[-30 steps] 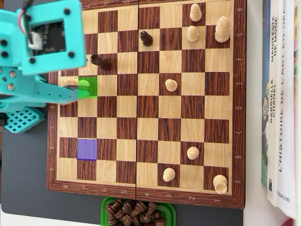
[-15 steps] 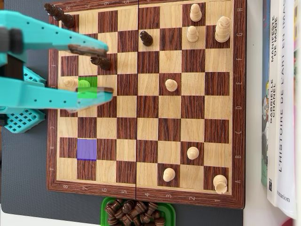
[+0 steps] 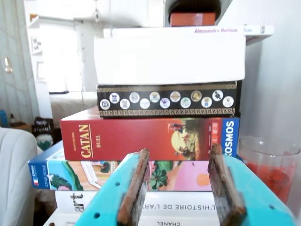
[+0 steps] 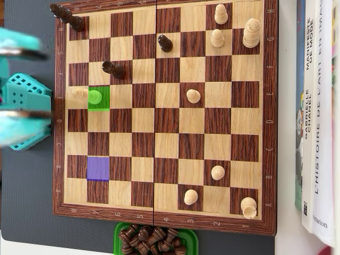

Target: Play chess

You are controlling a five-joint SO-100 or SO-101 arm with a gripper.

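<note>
Only overhead: chessboard [image 4: 164,114]; wristward, Catan box [image 3: 150,133].

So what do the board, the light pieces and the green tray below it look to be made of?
Board: wood, light and dark grain showing in the squares, low sheen. Light pieces: pale and smooth, probably turned wood, possibly plastic. Tray: glossy uniform green, likely plastic.

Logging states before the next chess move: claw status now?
Claw: open, holding nothing; nothing sits between its fingers in the wrist view, and it is off the chessboard's left edge in the overhead view.
</note>
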